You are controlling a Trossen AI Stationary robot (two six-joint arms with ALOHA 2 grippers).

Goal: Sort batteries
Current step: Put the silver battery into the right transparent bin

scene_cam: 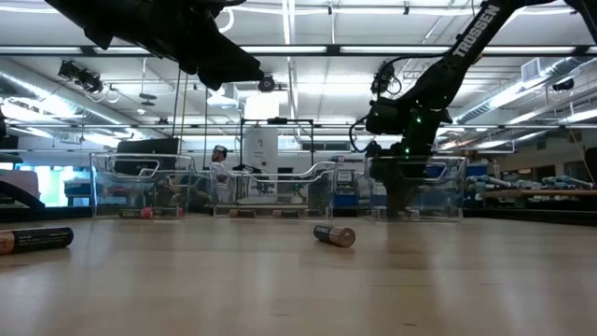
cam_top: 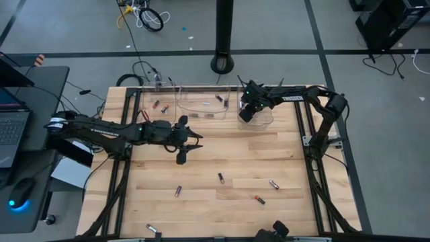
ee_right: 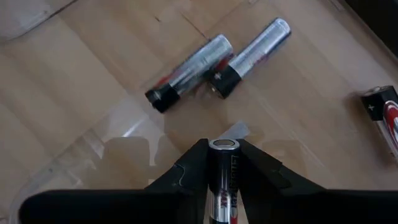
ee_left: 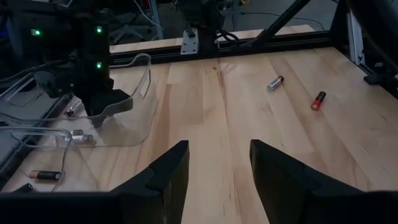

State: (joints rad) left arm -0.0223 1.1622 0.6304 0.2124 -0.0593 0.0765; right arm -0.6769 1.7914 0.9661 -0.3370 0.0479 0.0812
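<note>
Gripping smooth cylindrical battery (ee_right: 222, 180), right pincer (ee_right: 221, 163); 2 beneath.

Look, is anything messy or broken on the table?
Nothing looks broken. Small cylindrical batteries lie scattered loose on the wooden table, like the red-ended one, outside the clear plastic bins. The right gripper holds a silver battery over a bin.

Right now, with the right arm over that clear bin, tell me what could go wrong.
1. The right gripper holds a battery above two batteries already lying side by side in the bin; dropped, it could bounce or knock them.
2. The grip looks narrow, so the battery may slip early.
3. The left gripper is open above bare table; loose batteries such as the red-ended one could roll if brushed.
</note>
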